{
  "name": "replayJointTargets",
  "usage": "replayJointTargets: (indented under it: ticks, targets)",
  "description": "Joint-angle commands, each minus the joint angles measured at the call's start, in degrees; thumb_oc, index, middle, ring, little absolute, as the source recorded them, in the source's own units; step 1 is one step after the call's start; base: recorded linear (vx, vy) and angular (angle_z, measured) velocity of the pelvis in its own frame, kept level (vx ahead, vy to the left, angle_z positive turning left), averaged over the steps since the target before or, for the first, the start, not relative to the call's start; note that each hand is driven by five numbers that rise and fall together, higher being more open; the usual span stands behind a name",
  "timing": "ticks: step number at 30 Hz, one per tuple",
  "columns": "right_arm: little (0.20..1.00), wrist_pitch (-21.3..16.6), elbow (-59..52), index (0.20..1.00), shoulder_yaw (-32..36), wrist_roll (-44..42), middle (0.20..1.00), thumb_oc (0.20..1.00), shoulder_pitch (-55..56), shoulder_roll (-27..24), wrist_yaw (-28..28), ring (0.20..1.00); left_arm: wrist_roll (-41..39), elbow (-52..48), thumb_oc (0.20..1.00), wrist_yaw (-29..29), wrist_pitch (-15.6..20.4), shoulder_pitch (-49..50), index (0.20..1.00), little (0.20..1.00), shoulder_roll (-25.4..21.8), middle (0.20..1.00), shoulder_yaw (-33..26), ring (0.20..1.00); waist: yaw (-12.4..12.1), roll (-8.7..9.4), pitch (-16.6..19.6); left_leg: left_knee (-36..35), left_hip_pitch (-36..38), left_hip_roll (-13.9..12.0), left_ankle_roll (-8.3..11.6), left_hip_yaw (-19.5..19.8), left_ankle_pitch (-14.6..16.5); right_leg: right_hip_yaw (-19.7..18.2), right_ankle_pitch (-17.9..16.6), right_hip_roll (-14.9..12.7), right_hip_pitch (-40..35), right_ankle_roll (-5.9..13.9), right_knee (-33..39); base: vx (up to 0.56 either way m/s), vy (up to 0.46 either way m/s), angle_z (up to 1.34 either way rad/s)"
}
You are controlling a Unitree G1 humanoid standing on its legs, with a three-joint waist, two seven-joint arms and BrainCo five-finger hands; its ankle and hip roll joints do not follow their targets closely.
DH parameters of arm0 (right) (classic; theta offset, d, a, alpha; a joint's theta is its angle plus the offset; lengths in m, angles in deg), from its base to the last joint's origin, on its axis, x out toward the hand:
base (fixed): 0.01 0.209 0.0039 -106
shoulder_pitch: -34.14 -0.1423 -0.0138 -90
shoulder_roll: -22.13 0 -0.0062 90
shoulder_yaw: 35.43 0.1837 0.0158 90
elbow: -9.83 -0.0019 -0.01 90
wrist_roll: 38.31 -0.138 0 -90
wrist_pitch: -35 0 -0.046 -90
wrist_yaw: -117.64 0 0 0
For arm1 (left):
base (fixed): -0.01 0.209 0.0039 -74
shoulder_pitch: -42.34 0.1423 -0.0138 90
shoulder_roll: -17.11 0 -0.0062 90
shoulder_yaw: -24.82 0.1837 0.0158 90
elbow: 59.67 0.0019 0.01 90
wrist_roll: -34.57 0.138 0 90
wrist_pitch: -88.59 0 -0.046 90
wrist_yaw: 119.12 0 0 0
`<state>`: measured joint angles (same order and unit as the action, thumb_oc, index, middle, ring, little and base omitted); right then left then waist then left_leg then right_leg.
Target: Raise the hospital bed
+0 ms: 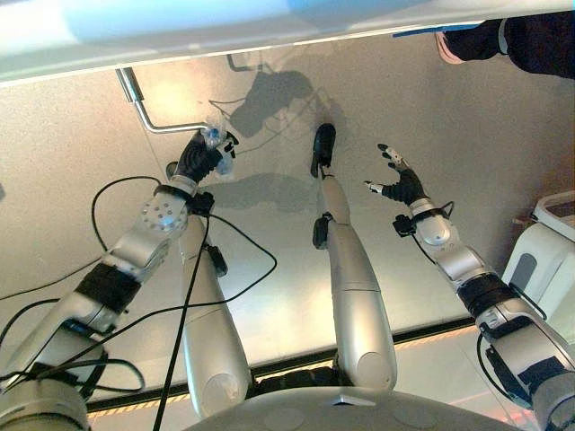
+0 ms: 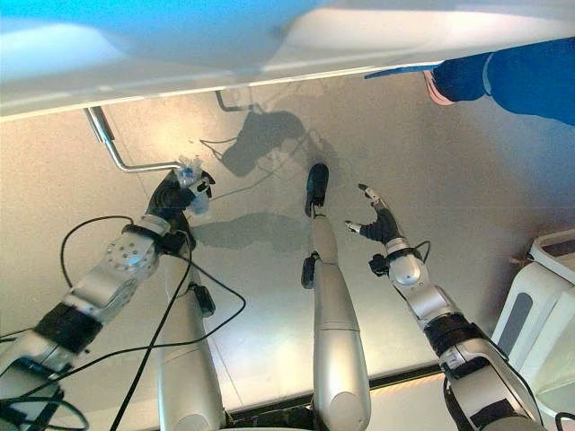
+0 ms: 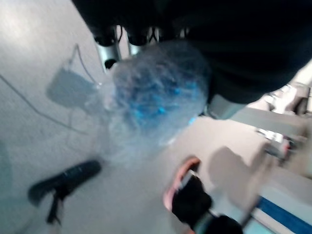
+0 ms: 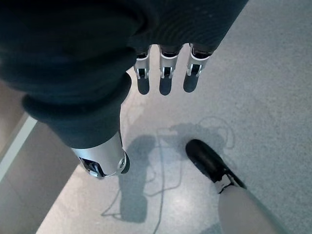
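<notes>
The hospital bed's pale edge [image 1: 269,27] runs across the top of the eye views. Below it a bent metal crank rod [image 1: 144,112] comes down to a clear, bluish grip [image 1: 216,139]. My left hand [image 1: 198,160] is shut on that grip, which shows up close as a translucent blue lump [image 3: 156,92] under the curled fingers. My right hand [image 1: 404,184] hangs open over the floor to the right, away from the crank, with its fingers [image 4: 165,80] straight and holding nothing.
A person's leg and shoe [image 1: 449,45] stand at the top right, by the bed's edge; the shoe [image 3: 187,195] also appears in the left wrist view. A white unit [image 1: 548,242] stands at the right edge. Grey floor lies between the hands.
</notes>
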<state>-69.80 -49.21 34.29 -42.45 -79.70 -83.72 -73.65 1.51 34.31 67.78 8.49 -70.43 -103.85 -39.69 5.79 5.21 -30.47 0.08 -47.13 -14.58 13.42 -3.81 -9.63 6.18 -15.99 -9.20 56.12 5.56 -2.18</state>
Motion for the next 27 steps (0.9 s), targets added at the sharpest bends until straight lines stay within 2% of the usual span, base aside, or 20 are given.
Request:
replayJointTargets:
  ticks: [1,2,5,12,15,19,27]
  targets:
    - [1.000,-1.1,-2.9,1.000,1.7,-2.0,1.000,1.000,4.1,-1.9,0.5,1.000,-1.5,-12.8,0.200,-2.3,9.8,-2.0,0.200,0.200,-1.9,0.200,-6.9,0.200,0.6,-1.70,0.7,1.6,-2.4,2.4,-4.90,1.5,0.3,-0.1,8.7,1.6,-3.3,4.64,-4.7,0.00,0.000,0.00]
    - [1.000,-1.4,-3.3,1.000,2.5,-2.1,1.000,1.000,5.1,-2.2,1.2,1.000,-2.3,-14.5,0.200,-3.2,10.5,2.0,0.200,0.200,-4.1,0.200,-10.1,0.200,-0.3,-2.24,0.7,1.6,-2.5,2.6,-4.90,1.6,0.2,0.0,8.6,1.4,-3.5,4.71,-4.6,0.00,0.000,0.00]
    - [1.000,-2.0,-3.7,1.000,3.1,-2.5,1.000,1.000,6.6,-2.5,2.0,1.000,-2.4,-16.3,0.200,-3.6,11.1,8.8,0.200,0.200,-6.5,0.200,-15.7,0.200,-1.0,-2.64,0.7,1.5,-2.4,2.7,-4.84,1.7,0.2,0.4,8.6,1.1,-4.0,4.82,-4.4,0.00,0.000,0.01]
    - [1.000,-3.0,-4.9,1.000,4.6,-2.4,1.000,1.000,9.4,-3.4,3.5,1.000,-1.1,-15.8,0.200,-3.0,11.5,20.6,0.200,0.200,-6.9,0.200,-25.1,0.200,-2.6,-3.02,0.7,2.1,-2.3,3.2,-5.06,2.2,0.3,1.3,8.9,0.6,-5.0,5.00,-4.9,0.00,-0.004,0.03]
    - [1.000,-3.0,-5.1,1.000,4.7,-2.5,1.000,1.000,9.6,-3.5,3.7,1.000,-0.6,-15.3,0.200,-2.9,11.3,21.5,0.200,0.200,-6.6,0.200,-25.9,0.200,-2.7,-3.05,0.7,2.1,-2.2,3.3,-5.04,2.2,0.3,1.4,8.9,0.5,-5.2,5.00,-4.8,0.00,0.000,0.00]
    - [1.000,-3.2,-5.6,1.000,5.0,-2.5,1.000,1.000,9.3,-3.8,3.8,1.000,2.4,-9.4,0.200,-1.4,10.4,22.4,0.200,0.200,-3.7,0.200,-26.6,0.200,-3.1,-2.79,0.7,1.8,-1.8,3.2,-5.08,2.1,0.3,1.7,9.0,0.4,-5.5,4.98,-4.6,0.00,0.003,0.02]
    - [1.000,-2.8,-5.2,1.000,4.6,-2.3,1.000,1.000,6.5,-2.9,3.0,1.000,9.9,7.6,0.200,3.5,7.7,11.3,0.200,0.200,1.3,0.200,-22.0,0.200,-2.2,-1.04,0.7,2.5,-2.3,3.0,-5.20,2.1,0.8,1.7,9.3,0.4,-5.2,4.83,-4.8,0.00,0.003,0.02]
